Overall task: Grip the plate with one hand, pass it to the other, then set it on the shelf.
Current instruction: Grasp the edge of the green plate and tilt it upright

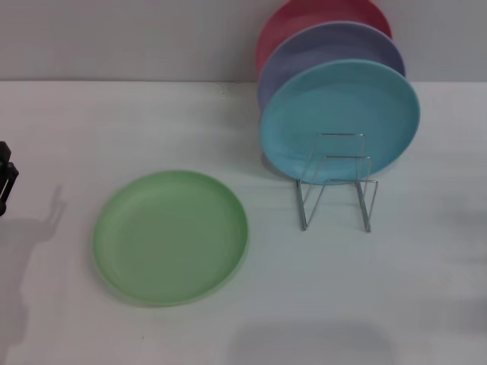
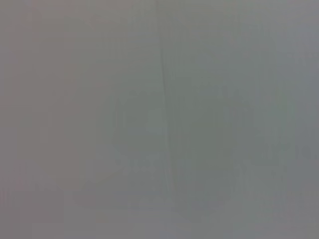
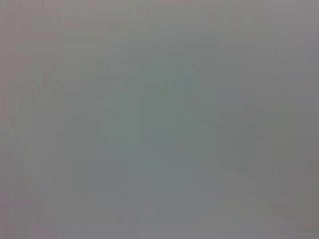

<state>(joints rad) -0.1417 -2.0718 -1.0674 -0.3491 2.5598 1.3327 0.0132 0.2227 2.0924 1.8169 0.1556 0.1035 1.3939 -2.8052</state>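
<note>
The light green plate (image 1: 170,236) lies flat on the white table, left of centre in the head view. The silver wire rack (image 1: 337,186) stands to its right, with its front loops bare. My left gripper (image 1: 6,179) shows only as a dark part at the far left edge, well left of the plate and apart from it. My right gripper is out of view. Both wrist views show only a blank grey surface.
A turquoise-blue plate (image 1: 340,122), a lavender plate (image 1: 319,49) and a red plate (image 1: 304,19) stand upright in the back of the rack. The white table (image 1: 114,122) runs back to a grey wall.
</note>
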